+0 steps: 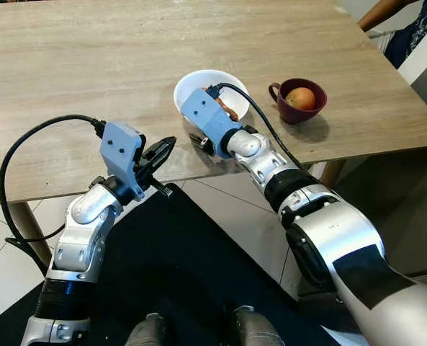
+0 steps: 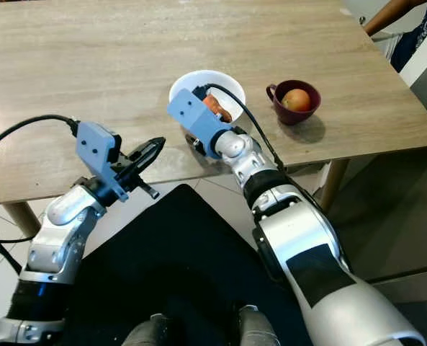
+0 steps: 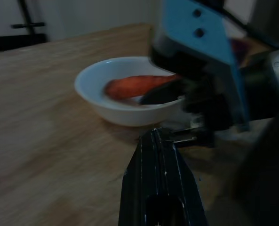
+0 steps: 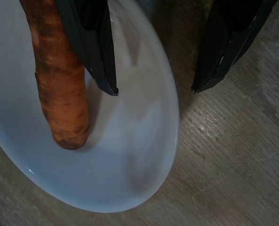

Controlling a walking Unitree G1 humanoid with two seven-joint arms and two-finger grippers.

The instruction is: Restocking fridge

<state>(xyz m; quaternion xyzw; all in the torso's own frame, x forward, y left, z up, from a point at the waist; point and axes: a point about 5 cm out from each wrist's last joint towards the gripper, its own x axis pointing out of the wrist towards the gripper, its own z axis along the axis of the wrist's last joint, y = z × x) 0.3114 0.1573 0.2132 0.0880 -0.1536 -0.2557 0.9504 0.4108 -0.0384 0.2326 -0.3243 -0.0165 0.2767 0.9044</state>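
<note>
Nearest the robot, the left claw hangs just over the near edge of the wooden counter, its two black fingers pressed together to a point and gripping nothing; it looks idle for now. A little further in, the right claw is at the near rim of the white bowl, fingers spread wide: one finger reaches inside the bowl beside the carrot lying there, the other sits outside over the counter, so the bowl's wall stands between them. The fingers do not seem to have closed on anything yet. Judging from this, the step in hand is picking up the bowl by its rim, carrot and all, to carry it to the fridge. The next move would call for closing squarely on the rim and lifting level, so the carrot does not roll out. Beyond, to the right, a dark red cup holds an apple, still to be collected. At the far right corner, a person's arm is at the counter's edge.
</note>
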